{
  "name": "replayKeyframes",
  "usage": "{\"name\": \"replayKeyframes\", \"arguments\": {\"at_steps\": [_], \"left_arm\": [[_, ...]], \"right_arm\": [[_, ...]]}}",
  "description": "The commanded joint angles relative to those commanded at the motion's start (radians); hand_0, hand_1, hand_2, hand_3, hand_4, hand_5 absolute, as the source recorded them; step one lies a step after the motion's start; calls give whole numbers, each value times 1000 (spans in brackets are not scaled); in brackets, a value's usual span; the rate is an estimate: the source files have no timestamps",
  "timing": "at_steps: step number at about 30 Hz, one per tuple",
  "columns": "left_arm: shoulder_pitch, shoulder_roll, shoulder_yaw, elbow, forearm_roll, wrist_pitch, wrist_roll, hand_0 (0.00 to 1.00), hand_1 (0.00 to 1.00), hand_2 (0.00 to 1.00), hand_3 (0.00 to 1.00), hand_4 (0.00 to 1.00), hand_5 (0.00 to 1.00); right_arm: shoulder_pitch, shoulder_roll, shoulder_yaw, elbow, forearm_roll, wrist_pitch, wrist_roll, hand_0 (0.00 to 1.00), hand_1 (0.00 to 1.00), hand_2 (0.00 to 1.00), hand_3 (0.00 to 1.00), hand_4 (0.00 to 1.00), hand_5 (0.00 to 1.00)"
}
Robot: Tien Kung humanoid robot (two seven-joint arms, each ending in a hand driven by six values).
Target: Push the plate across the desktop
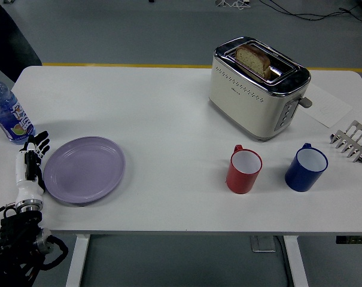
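Observation:
A lilac plate lies flat on the white table near its front left. My left hand comes in from the lower left and stands on edge just left of the plate's rim, its fingers straight and holding nothing. The hand is at the rim; I cannot tell if it touches it. The right arm is out of view.
A water bottle stands at the left edge behind my hand. A toaster with bread stands at the back right. A red mug, a blue mug and a metal rack are to the right. A person's dark clothing shows at the top left.

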Motion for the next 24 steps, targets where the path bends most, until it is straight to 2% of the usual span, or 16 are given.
{"name": "replayKeyframes", "arguments": {"at_steps": [16, 24], "left_arm": [[-15, -23, 51, -8, -21, 14, 0, 792, 800, 779, 648, 467, 998], [-35, -49, 78, -3, -19, 21, 0, 791, 799, 779, 646, 462, 998]], "right_arm": [[4, 1, -4, 0, 4, 0, 2, 634, 610, 640, 578, 361, 147], [4, 0, -4, 0, 2, 0, 3, 634, 610, 639, 578, 361, 147]]}}
